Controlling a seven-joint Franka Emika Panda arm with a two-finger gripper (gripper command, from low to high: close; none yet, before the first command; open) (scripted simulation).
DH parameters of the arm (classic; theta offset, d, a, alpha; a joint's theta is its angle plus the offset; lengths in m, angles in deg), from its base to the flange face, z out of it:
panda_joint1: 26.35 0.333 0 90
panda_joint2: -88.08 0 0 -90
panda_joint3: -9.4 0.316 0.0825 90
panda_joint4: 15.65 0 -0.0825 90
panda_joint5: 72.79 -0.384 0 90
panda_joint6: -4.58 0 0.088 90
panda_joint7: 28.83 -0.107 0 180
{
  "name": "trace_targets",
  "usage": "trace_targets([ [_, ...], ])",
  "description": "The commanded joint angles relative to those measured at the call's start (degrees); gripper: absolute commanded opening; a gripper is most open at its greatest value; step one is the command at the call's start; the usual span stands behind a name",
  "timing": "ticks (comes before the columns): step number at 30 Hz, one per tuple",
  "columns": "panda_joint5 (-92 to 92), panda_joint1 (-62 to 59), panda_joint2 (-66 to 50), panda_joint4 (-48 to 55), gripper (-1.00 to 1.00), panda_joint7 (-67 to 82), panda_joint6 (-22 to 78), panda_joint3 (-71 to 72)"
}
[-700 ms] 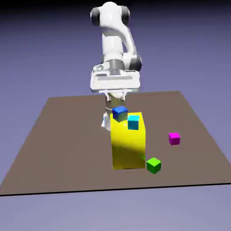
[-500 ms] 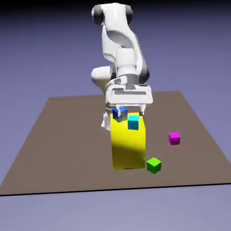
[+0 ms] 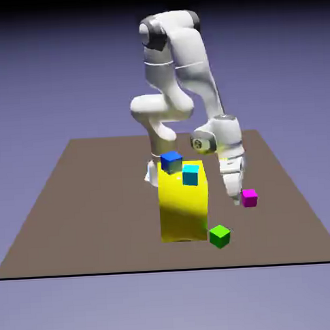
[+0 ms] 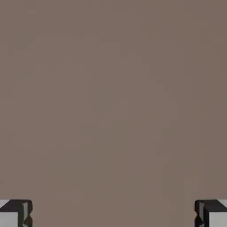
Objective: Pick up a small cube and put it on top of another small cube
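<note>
Tabletop (image 3: 95, 219), brown and flat, forms the working surface and spans most of the exterior view's width. Its surface also fills the hand view between and above the fingers.

White robot arm (image 3: 193, 64) extends over the tabletop. Its forward section bends toward the exterior view's right and descends to a low position.

Yellow body (image 3: 183, 207) stands near the middle of the exterior view, to the left of the lowered hand. Its front face shows a bright band with darker shading below.

Gripper (image 3: 236, 199) points downward, slightly tilted, with its lower end close to the tabletop. The jaws stand wide open, at full spread, and hold nothing. In the hand view, the two fingers (image 4: 17, 213) appear at the far left and far right of the bottom edge, with brown surface between them.

Green cube (image 3: 220, 237) lies near the lower right corner of the yellow body, as seen in the exterior view.

Blue cube (image 3: 172, 162) appears at the upper left edge of the yellow body; its exact support cannot be determined.

Cyan cube (image 3: 191, 175) appears near the blue cube, lower and to its right, against the upper part of the yellow body.

Magenta cube (image 3: 249, 198) rests on the tabletop, just beside the gripper's lower end, on the exterior view's right; contact between the two cannot be confirmed
</note>
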Motion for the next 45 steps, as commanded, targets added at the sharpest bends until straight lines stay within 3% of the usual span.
trace_targets([
  [1,1.6,-1.5,-1.6,-0.7,0.00,0.8,-1.2,2.1],
  [7,8.8,-8.2,-6.7,-3.7,0.00,2.1,-7.3,9.8],
  [23,-11.9,24.6,-19.3,1.7,0.00,17.8,-18.9,-15.3],
  [24,-11.9,24.6,-19.3,1.7,-1.00,17.8,-18.9,-15.3],
  [41,8.4,-7.9,-6.7,-3.5,-1.00,2.2,-7.0,9.4],
  [45,3.8,-1.2,-1.5,0.4,-1.00,-0.6,-0.4,2.4],
])
